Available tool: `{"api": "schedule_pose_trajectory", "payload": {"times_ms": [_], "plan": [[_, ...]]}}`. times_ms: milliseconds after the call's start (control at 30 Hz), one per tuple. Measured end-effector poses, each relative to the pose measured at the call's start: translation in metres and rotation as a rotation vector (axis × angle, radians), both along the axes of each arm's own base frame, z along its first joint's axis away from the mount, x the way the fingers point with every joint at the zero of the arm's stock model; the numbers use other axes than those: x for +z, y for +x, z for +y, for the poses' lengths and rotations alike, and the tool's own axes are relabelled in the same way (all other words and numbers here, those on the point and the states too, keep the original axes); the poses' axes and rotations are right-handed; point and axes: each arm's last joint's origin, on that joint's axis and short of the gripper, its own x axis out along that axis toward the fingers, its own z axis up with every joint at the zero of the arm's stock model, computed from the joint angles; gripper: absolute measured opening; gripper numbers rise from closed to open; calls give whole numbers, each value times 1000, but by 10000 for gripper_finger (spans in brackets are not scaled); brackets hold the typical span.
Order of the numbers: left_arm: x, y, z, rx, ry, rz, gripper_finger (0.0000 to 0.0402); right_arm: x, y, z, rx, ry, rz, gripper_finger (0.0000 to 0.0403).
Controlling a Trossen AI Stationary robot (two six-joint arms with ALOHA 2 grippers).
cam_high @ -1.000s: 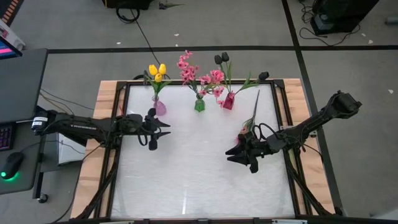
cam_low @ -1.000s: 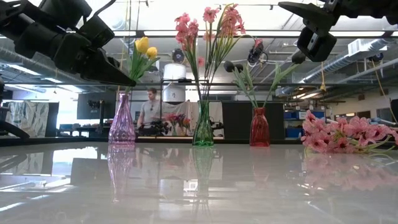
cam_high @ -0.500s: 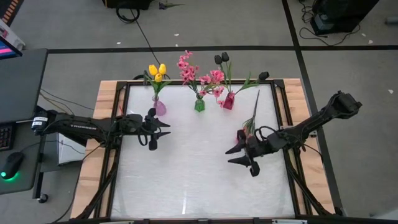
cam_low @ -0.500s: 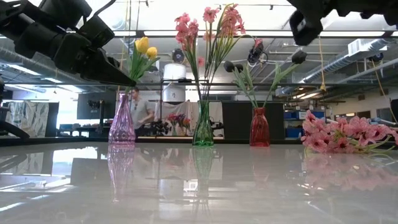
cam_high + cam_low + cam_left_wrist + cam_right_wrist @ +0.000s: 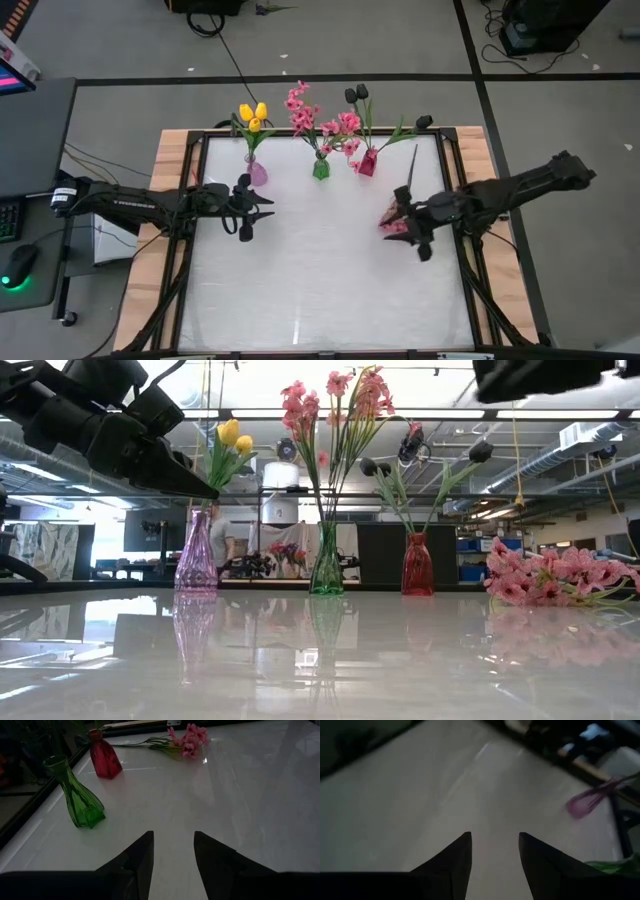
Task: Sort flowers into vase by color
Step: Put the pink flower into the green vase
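A loose pink blossom spray (image 5: 388, 222) lies flat on the white table at the right, its stem (image 5: 412, 168) pointing to the far edge. It also shows in the low view (image 5: 555, 580) and the left wrist view (image 5: 188, 740). My right gripper (image 5: 411, 230) hovers open above the spray, raised high, with nothing between its fingers (image 5: 495, 857). My left gripper (image 5: 250, 212) waits open at the left, near the purple vase (image 5: 257, 172) of yellow tulips (image 5: 252, 114). The green vase (image 5: 321, 168) holds pink blossoms. The red vase (image 5: 366, 163) holds dark tulips.
The three vases stand in a row along the far edge, shown also in the low view as purple vase (image 5: 196, 555), green vase (image 5: 326, 565) and red vase (image 5: 417, 565). A dark frame (image 5: 450, 170) borders the table. A person moves in the room behind.
My right gripper has drawn back toward the table's right edge and rolled about its own axis, leaving the low view almost entirely. The pink spray has stayed lying on the table. My left arm has kept still.
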Motion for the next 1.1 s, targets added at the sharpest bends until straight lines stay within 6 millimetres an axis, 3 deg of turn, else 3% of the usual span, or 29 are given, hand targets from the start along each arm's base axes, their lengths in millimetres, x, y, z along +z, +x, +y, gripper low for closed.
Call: {"api": "schedule_pose_trajectory", "payload": {"times_ms": [200,500,633,833,1100], "plan": [[0,0,0,0,0,0,146,3,-40,-15,215,-119,176,172],[0,0,0,0,0,0,146,-1,-91,-23,469,-333,262,172],[0,0,0,0,0,0,146,-5,-100,-26,552,-473,307,172],[0,0,0,0,0,0,146,-6,-100,-34,519,-730,329,172],[0,0,0,0,0,1,146,-29,-89,-40,488,-709,344,172]]}}
